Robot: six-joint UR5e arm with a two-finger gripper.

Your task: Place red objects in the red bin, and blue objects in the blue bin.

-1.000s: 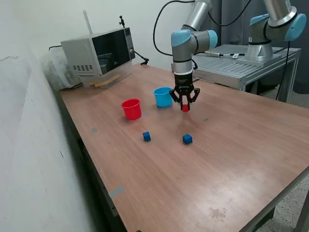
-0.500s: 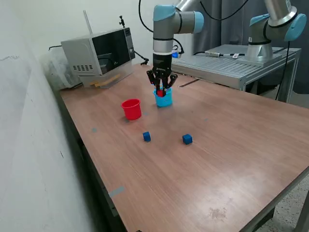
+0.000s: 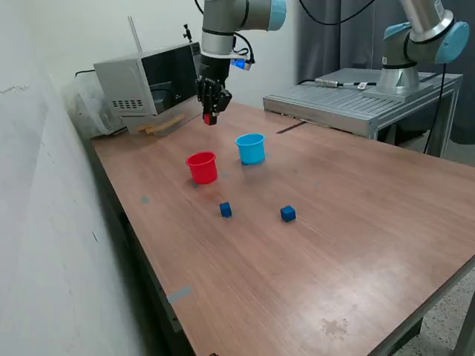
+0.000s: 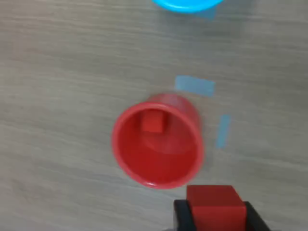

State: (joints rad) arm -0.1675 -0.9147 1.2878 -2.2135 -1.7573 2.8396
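Note:
My gripper (image 3: 210,117) hangs high above the table, over and behind the red cup (image 3: 202,167), shut on a small red cube (image 3: 210,118). In the wrist view the held cube (image 4: 215,208) sits between the two black fingers (image 4: 182,216). Below it stands the red cup (image 4: 157,146), with another red cube (image 4: 153,121) lying inside it. The light blue cup (image 3: 251,148) stands to the exterior view's right of the red one; only its rim (image 4: 185,5) shows in the wrist view. Two dark blue cubes (image 3: 225,210) (image 3: 288,213) lie on the table nearer the camera.
A grey microwave (image 3: 152,85) stands at the back on the exterior view's left. A second arm (image 3: 415,44) stands on a metal bench (image 3: 356,100) at the back right. Blue tape strips (image 4: 194,85) are stuck to the wooden table (image 3: 334,245) beside the red cup.
The gripper has travelled from the middle of the table toward the exterior view's left, past the blue cup, and risen, keeping the red cube. Cups and blue cubes have not moved.

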